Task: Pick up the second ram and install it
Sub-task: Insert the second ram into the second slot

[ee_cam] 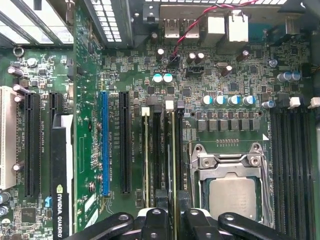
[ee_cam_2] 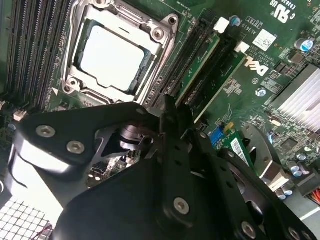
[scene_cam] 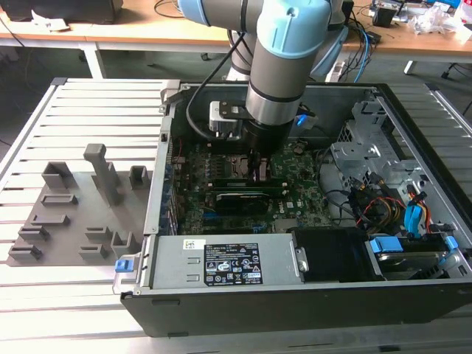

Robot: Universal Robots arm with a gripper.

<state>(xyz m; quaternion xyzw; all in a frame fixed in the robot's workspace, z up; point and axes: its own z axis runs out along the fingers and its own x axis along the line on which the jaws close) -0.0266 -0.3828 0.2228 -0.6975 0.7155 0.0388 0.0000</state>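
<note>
The gripper point(scene_cam: 259, 164) hangs low inside the open computer case point(scene_cam: 413, 125), directly over the motherboard point(scene_cam: 295, 195) beside the CPU socket point(ee_cam: 231, 192).

In the first wrist view the two fingertips point(ee_cam: 161, 200) stand close together, with only a narrow gap between them. Running straight out from that gap is the thin edge of the second ram point(ee_cam: 173, 150), standing upright in a memory slot point(ee_cam: 156, 150) just beside the socket. A white latch point(ee_cam: 169, 105) sits at the far end of the stick, away from the fingers.

In the second wrist view the same stick point(ee_cam_2: 197, 75) shows as a narrow green strip, extending away from the dark fingers point(ee_cam_2: 170, 107) between black slots, with white latches point(ee_cam_2: 220, 24) at its far end.

The fingers look nearly closed around the near end of the stick, though whether they actually press on it or just sit either side is hard to judge from these angles.

Further from the fingers, beyond the socket, lie more memory slots point(ee_cam: 295, 150), and a graphics card point(ee_cam: 59, 175) sits on the opposite side.
</note>
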